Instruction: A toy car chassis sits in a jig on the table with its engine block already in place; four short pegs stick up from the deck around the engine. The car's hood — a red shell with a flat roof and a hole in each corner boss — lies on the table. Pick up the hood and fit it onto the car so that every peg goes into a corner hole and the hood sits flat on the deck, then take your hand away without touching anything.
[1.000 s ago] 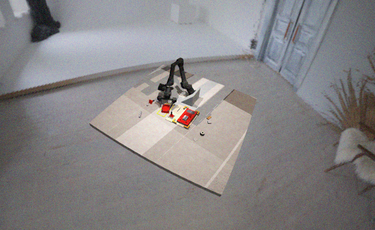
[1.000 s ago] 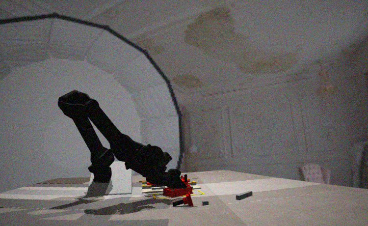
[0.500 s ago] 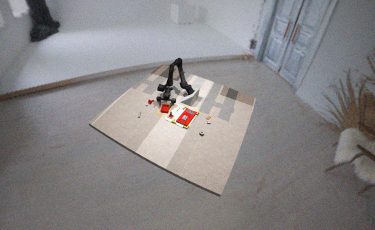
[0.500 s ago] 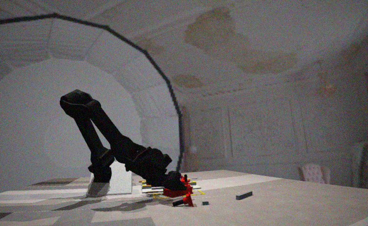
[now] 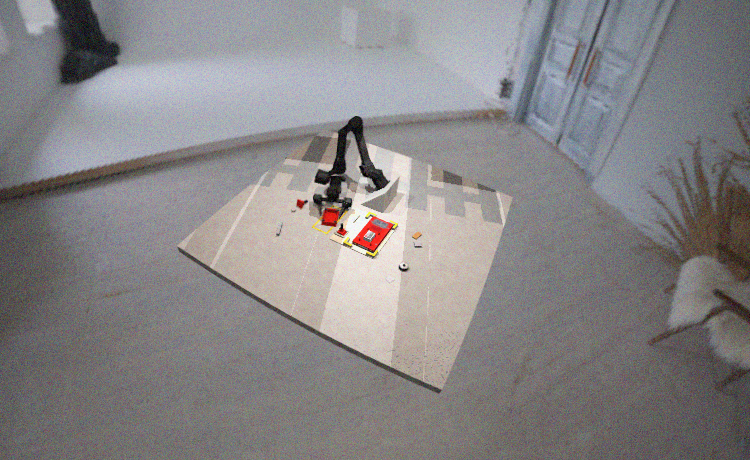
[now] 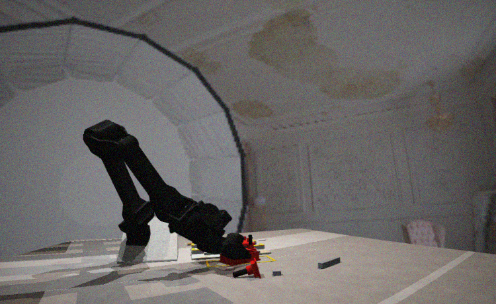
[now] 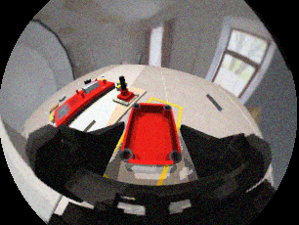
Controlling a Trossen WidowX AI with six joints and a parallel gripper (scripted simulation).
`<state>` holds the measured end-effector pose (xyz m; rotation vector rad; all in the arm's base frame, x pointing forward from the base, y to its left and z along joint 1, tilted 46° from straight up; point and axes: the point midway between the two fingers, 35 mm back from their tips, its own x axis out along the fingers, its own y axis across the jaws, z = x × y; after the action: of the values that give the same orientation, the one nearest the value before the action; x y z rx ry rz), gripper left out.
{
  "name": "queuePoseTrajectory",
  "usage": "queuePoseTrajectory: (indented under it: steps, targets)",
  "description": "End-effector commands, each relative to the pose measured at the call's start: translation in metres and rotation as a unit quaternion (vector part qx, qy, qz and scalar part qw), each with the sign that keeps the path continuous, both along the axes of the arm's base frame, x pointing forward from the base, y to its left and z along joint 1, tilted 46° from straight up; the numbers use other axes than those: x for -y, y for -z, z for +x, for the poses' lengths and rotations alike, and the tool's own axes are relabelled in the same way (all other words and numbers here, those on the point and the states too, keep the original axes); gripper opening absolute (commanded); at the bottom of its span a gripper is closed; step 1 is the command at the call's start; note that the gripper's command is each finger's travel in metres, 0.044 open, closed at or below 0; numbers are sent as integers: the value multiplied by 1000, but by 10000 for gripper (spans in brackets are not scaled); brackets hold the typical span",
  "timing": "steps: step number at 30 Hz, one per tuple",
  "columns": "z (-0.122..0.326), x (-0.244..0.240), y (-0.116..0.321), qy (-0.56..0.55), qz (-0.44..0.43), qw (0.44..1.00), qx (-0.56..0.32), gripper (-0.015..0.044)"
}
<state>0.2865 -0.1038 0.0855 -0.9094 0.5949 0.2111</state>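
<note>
While the black arm bends down, its fingers are wide open and let go, with nothing in their grip. The red hood lies on the surface, inside a yellow outline. From the wrist, one finger shows on each side of it. They may be very near its sides, but it is hard to tell if they touch.

In the top view, the hood is nearer the upper left edge of the surface than the bottom corner. It looks like a little tray, with a dark ring in each corner.

The red car body sits in its yellow-cornered jig, closer to the right corner than the hood is. The grey engine is on it, and the hood is off. Between car and hood stands a small red piece with a black stick.

Another red piece is tipped over, toward the upper left edge. A dark bar lies nearer the left corner. A small wheel lies on the bottom-corner side of the car.
</note>
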Motion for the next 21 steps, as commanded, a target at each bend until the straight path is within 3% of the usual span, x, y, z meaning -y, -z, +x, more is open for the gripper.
queuePoseTrajectory:
  steps: [1, 3, 14, 21]
  targets:
    - [0, 0, 0, 0, 0, 1000, 0, 414]
    - [0, 0, 0, 0, 0, 1000, 0, 361]
    - [0, 0, 0, 0, 0, 1000, 0, 288]
    - [2, -12, -11, -1, 0, 1000, -1, 104]
